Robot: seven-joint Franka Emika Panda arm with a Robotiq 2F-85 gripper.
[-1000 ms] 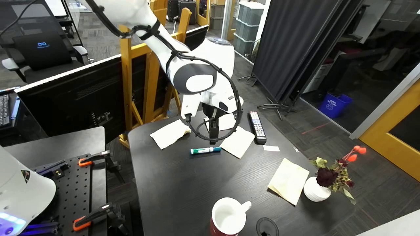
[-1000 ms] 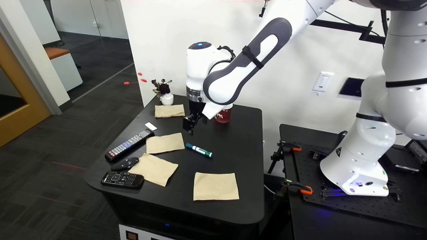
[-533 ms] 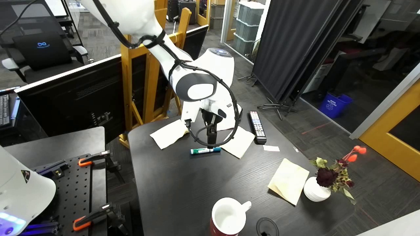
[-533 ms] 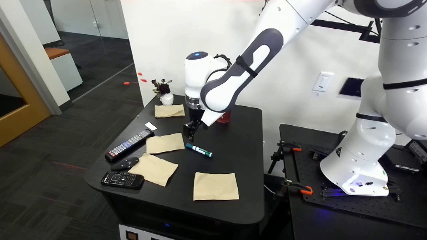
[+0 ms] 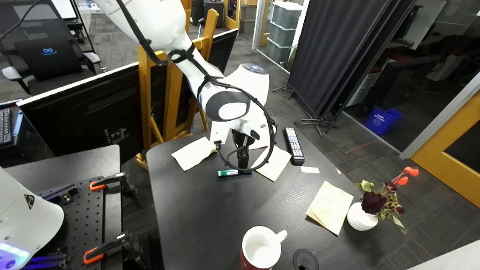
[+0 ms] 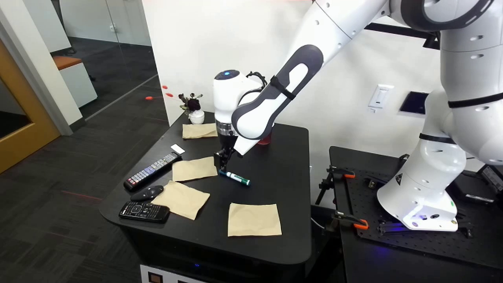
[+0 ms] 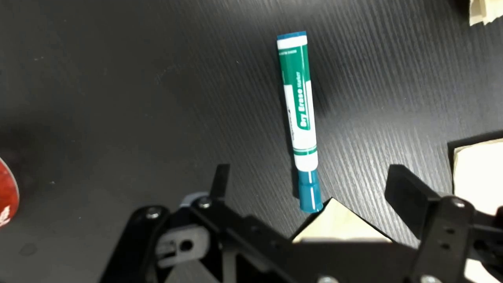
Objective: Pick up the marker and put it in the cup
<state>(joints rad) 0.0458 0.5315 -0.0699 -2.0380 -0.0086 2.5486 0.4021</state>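
On table (image 5: 202, 212) | marker (image 7: 301, 118) lying (teal-capped) | tool (image 7: 308, 175) spread wide above

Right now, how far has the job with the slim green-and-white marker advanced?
Positioning looks done: the open black hand is at the cap end of the marker. In progress, probably: grasping; nothing held. Left: lifting, placing in the empty-looking red-and-white mug.

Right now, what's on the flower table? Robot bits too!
marker: one, white, green, blue, by the hand
mug: one, red, white inside, same end as vase
paper pieces: four, tan, across the table
remotes: two, black, table edge
oval gadget: one, black, between remotes
card: one, white, by longer remote
vase: one, white, beside paper
flowers: several, red, in vase
round thing: one, dark, by mug
arm: one, white, over table
hand: one, black, open, over table
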